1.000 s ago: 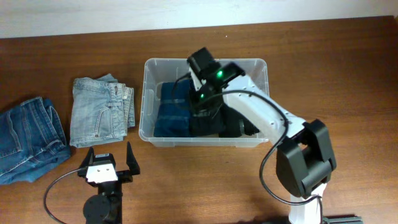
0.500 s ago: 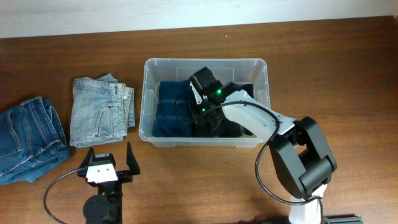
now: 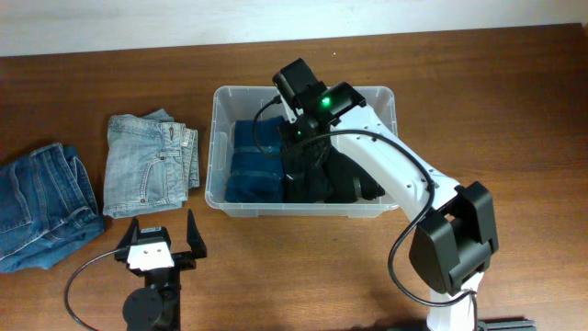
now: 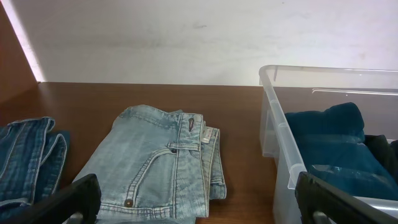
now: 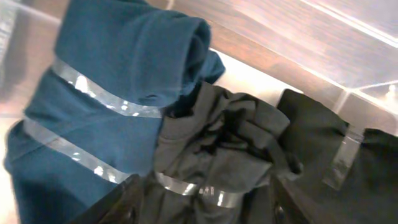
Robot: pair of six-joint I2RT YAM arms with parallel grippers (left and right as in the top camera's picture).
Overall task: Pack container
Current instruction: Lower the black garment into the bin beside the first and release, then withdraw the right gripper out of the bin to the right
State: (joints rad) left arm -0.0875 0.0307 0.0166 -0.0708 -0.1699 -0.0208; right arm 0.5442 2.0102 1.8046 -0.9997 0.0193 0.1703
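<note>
The container (image 3: 367, 92), a clear plastic bin, stands mid-table. Inside it lie a rolled dark blue garment (image 3: 250, 161) on the left and a crumpled black garment (image 3: 322, 179) to its right. My right gripper (image 3: 299, 145) hangs over the bin's middle. In the right wrist view, the right gripper (image 5: 205, 211) has its jaws apart above the black garment (image 5: 230, 155), beside the blue garment (image 5: 106, 93), gripping nothing. My left gripper (image 3: 163, 225) rests open near the table's front. In its own view, the left gripper (image 4: 205, 211) faces the folded light-blue jeans.
Folded light-blue jeans (image 3: 147, 165) lie left of the bin, showing in the left wrist view as the same jeans (image 4: 155, 168) straight ahead. Darker jeans (image 3: 41, 202) sit at the table's far left edge. The right arm's base (image 3: 450, 239) stands front right.
My right gripper dipped into the bin, then lifted back toward its rear while its jaws spread, leaving the black garment inside. The left arm has not moved.
</note>
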